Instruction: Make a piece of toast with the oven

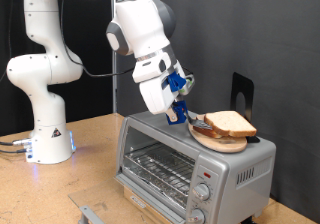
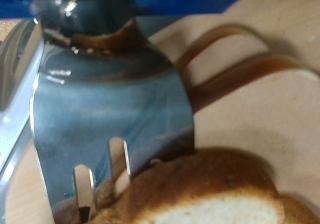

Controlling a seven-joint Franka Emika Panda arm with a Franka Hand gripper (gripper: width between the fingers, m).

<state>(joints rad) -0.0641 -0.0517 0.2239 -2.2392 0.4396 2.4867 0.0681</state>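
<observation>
So the gripper (image 1: 181,106) is sitting on top of the oven (image 1: 190,159), right at the edge of a round wooden plate (image 1: 222,141), and it's clamped on a metal spatula (image 2: 110,109). The spatula's tip is poking at the crust of the piece of toast (image 1: 230,124), which is lying on that plate just past the fingertips. Up close, the tip touches the bread's edge, though whether it's under it or into it is hard to tell. Below the tool, the oven's glass door looks open, rack visible inside.
</observation>
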